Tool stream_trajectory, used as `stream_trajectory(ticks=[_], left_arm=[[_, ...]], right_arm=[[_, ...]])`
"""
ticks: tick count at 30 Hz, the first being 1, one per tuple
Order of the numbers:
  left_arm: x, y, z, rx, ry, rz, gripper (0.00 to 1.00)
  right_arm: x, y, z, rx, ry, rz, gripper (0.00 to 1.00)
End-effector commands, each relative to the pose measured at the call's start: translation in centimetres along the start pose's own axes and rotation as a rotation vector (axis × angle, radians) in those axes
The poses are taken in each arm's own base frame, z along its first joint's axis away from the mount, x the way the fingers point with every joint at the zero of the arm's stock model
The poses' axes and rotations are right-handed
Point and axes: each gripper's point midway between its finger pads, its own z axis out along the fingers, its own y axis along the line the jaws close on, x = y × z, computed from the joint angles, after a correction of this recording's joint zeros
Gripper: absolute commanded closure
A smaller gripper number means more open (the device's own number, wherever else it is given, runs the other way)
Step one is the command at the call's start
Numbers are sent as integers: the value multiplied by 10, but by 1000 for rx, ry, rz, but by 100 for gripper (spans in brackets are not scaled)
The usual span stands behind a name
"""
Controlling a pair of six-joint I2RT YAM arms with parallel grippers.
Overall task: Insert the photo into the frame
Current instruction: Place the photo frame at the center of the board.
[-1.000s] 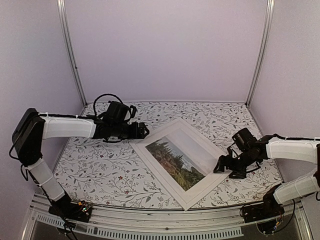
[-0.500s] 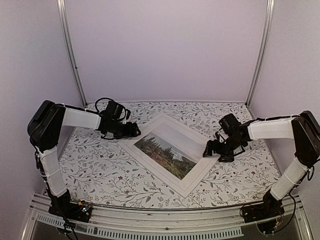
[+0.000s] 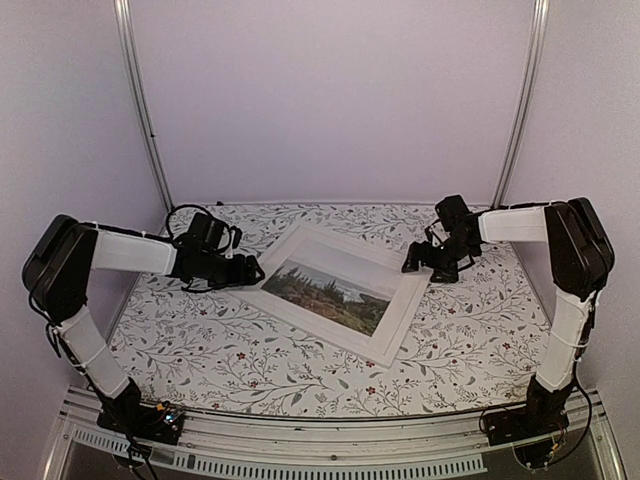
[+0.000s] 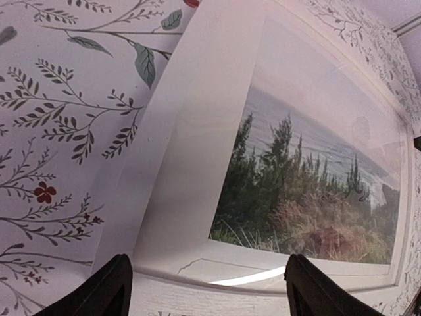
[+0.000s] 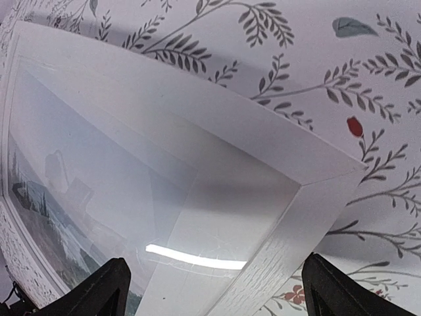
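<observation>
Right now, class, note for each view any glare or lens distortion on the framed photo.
Left wrist view: a glare streak on the frame's pane over the photo's border, edges bowed. Right wrist view: a similar streak, faint reflections on the pane. Top view: even light, no streak.

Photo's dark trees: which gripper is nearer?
Left. The left gripper is at the left corner of the frame, beside the dark trees; the right gripper is at the far-right corner, across the picture.

Soft, even overhead light, and I see only faint shadows. Both wrist views bend at the edges; a bright glare streak crosses the thin white rectangular picture frame [image 5: 164, 197].
</observation>
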Motion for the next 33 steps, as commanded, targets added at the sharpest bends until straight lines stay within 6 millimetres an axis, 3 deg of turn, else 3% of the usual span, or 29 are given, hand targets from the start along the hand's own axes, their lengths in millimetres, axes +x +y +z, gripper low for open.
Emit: stream_trajectory(ticks=[1,4,8,14,21,27,33], left_arm=[[-35,12,-23,-79,-131,23,17],[-40,30,-13,-126,-97,14,16],[-41,44,9,-131,-52,-11,16],[-40,29,30,-27,-7,-11,16],[-13,19,30,67,42,-27,20],[24,2,15,187,62,-26,25],[74,-26,-11,263,87,-19,29]], right_arm=[[-31,10,2,-31,-37,-78,6],[-32,12,2,-36,-28,-81,6],[-16,6,-2,-33,-13,-49,6],[16,5,-9,-77,10,6,6],[42,19,-2,-142,44,18,6],[31,27,-1,-154,26,8,7],[0,22,-5,-96,-21,-32,7]])
